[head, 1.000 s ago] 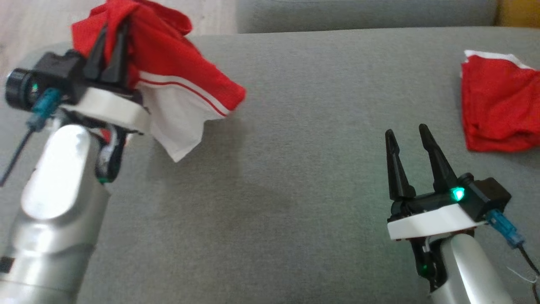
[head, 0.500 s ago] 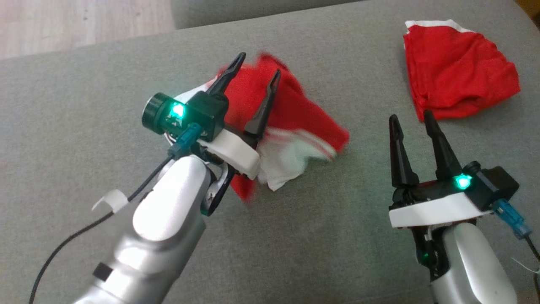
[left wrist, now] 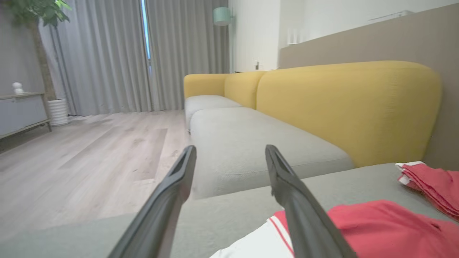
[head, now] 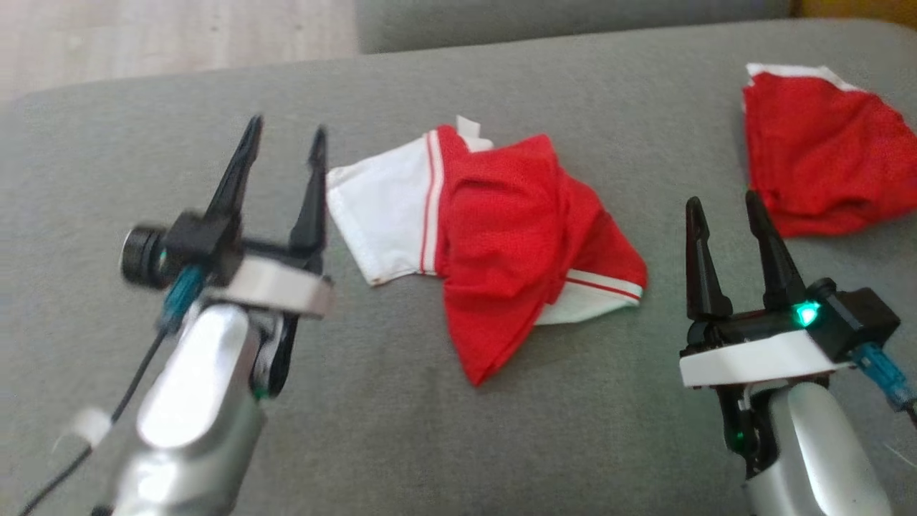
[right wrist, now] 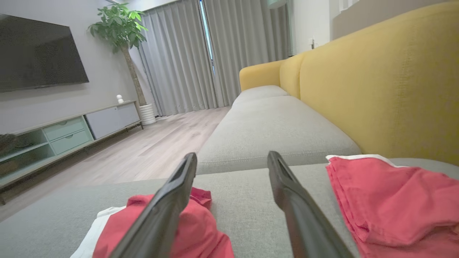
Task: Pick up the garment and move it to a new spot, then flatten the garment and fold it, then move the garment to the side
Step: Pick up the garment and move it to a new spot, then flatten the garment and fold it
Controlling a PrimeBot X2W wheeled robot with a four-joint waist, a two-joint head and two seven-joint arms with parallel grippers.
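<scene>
The red-and-white garment lies crumpled on the grey sofa seat between the left claw and the right claw, both spread wide.

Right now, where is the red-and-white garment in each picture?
Head view: red-and-white garment crumpled mid-picture.
Left wrist view: the garment, bottom right.
Right wrist view: the garment, bottom left.
Shared landmark: second red garment, right of it in every view.
</scene>
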